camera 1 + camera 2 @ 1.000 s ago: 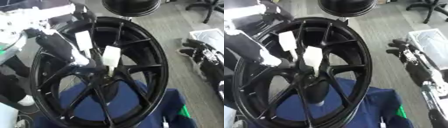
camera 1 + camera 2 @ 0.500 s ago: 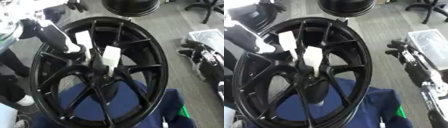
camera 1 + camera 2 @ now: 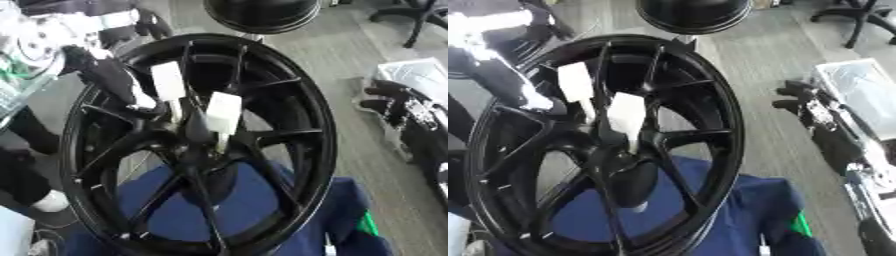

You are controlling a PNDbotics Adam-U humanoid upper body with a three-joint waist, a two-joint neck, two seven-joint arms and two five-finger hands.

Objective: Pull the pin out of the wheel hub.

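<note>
Big black wheel (image 3: 289, 105) standing tilted on its rim, filling the frame, propped over a blue cloth (image 3: 254, 200) at the bottom. Right at the hub (image 3: 194, 145) where the spokes meet, two white tags stand up: one (image 3: 168, 82) higher and further left, the other (image 3: 223, 112) nearer the centre, each on a thin pale stem running down toward the hub. Which of them is the pin (image 3: 223, 117) the task means, that's hard to say; the one planted closer to the hub centre looks the likelier pick.

Now the left hand (image 3: 109, 75), coming in from the upper left, dark and pale-tipped, sitting against the spokes just left of the higher tag. It's blurred, so whether its fingers are spread or curled I cannot tell; it doesn't appear to have hold of either tag. The right hand (image 3: 820, 107) rests off to the right, well apart from the wheel, its fingers too murky to read.

So here's the geometry: the pins lie to the right of the left hand and slightly below, long axes roughly upright, sticking out of the hub face toward the camera's upper side. The left is clearly the nearer hand, so it probably needs a short reach rightward, then a pull along the stem away from the hub
</note>
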